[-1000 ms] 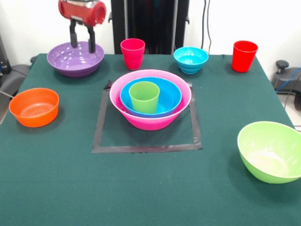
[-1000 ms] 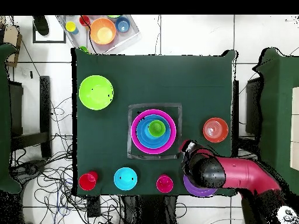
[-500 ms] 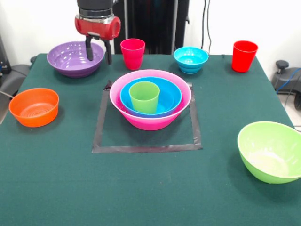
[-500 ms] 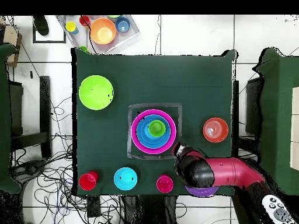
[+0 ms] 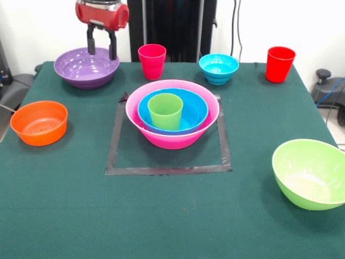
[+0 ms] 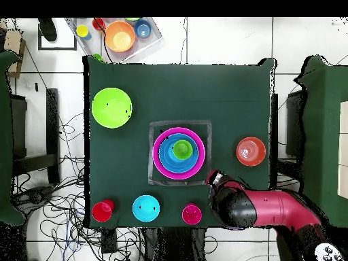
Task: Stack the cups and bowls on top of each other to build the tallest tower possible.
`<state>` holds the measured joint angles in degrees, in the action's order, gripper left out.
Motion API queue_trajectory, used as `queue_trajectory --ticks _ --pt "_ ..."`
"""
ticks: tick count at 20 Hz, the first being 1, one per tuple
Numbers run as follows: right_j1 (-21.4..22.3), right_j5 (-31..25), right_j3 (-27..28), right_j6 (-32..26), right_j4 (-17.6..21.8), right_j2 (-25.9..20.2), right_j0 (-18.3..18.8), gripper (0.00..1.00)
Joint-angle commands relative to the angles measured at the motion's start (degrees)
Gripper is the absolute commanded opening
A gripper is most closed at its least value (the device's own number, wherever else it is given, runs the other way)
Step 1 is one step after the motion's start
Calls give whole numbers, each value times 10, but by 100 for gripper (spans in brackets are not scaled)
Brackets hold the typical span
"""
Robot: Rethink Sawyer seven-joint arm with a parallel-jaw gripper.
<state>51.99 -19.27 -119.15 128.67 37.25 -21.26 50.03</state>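
- Centrally, the tower (image 5: 172, 116): pink bowl (image 5: 172, 135) inside a taped square, holding a blue bowl (image 5: 194, 110) and green cup (image 5: 165, 110); lower layers hidden.
- Purple bowl (image 5: 81, 67): mostly covered by the arm in the overhead view.
- Gripper (image 5: 101, 46): fingers apart, empty, above the purple bowl's rim.

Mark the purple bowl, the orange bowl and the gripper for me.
purple bowl (image 5: 81, 66): front view, on its inner wall.
orange bowl (image 5: 39, 123): front view, inside, near the bottom.
gripper (image 5: 101, 49): front view, midway between the two black fingertips, above the purple bowl.
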Motion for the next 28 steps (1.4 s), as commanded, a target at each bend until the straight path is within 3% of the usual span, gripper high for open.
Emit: queue_trajectory --ticks 1,7,11,15,20,28 --pt "-33 -35 5 -33 50 12 -39 100" --pt "-114 47 42 45 89 79 -105 100" --pt "-148 75 64 56 96 112 -130 100" --pt "-148 76 68 39 96 130 -135 100" --pt "-116 48 60 -12 90 118 -106 100" --pt "-113 48 64 -15 91 125 -109 100"
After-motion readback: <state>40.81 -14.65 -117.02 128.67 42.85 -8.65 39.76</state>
